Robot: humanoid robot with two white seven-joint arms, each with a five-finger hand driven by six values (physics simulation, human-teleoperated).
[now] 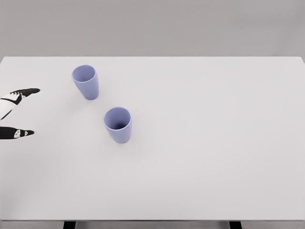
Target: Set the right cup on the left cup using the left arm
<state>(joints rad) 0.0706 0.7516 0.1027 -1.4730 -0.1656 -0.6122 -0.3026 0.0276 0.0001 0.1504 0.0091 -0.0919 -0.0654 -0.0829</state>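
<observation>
Fingers spread and empty, the left robot hand (16,112) enters at the counter's (214,157) edge, well apart from the upright right cup (118,125), which stands near the left cup (86,82), ready for stacking.

Two lavender-blue plastic cups stand upright, apart, on a plain white table (214,143): left cup (86,82) in upper left, right cup (117,124) left of centre. Left hand (15,112) at left edge, black-tipped fingers (29,91) spread, holding nothing.
</observation>
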